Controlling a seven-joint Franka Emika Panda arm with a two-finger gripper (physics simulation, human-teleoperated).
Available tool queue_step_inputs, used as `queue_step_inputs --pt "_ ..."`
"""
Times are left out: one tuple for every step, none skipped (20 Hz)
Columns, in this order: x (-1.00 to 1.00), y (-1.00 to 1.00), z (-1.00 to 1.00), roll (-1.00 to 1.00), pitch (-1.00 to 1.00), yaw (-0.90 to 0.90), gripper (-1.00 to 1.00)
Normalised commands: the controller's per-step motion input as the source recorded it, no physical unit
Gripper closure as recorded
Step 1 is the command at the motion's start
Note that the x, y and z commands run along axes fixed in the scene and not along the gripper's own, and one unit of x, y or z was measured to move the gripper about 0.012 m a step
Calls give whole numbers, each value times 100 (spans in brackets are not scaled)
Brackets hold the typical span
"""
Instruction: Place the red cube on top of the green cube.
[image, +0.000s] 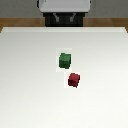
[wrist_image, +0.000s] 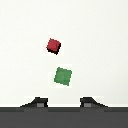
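The white desk (image: 30, 90) fills nearly the whole exterior view, its far edge running straight across just below the robot's base (image: 63, 11), with a strip of brown floor (image: 15, 22) showing beyond that edge. Taking the green cube (image: 64, 60) as the landmark: it sits on the desk about midway across, closer to the far edge than to the near side, with its faces turned slightly off square to the desk edges. Wide bare desk surface lies around it on the exterior view's left and right and toward the far edge. The red cube (image: 74, 79) rests on the desk near the green cube, on the side away from the robot's base and a little toward the exterior view's right; the two are apart, with a narrow strip of desk between their nearest corners, and the red one is also rotated so a corner points toward the green one. In the wrist view the green cube (wrist_image: 63, 76) lies flat-on and the red cube (wrist_image: 54, 46) lies beyond it, both clear of the pincer (wrist_image: 64, 103), whose two dark fingertips (wrist_image: 36, 103) stand well apart with nothing between them, high above the desk.
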Motion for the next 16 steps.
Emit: queue_step_inputs --pt "0 0 0 0 0 0 -100" --pt "0 0 0 0 0 0 -100" --pt "0 0 0 0 0 0 -100" --pt "0 0 0 0 0 0 -100" --pt "0 0 0 0 0 0 -100" --pt "0 0 0 0 0 0 -100" --pt "0 0 0 0 0 0 -100" --pt "100 0 0 0 0 0 -100" --pt "0 0 0 0 0 0 -100" --pt "0 0 0 0 0 0 -100" --pt "100 0 0 0 0 0 -100" --pt "100 0 0 0 0 0 -100" --pt "100 0 0 0 0 0 -100" --pt "100 0 0 0 0 0 -100" --pt "100 0 0 0 0 0 -100" --pt "100 0 0 0 0 0 -100"
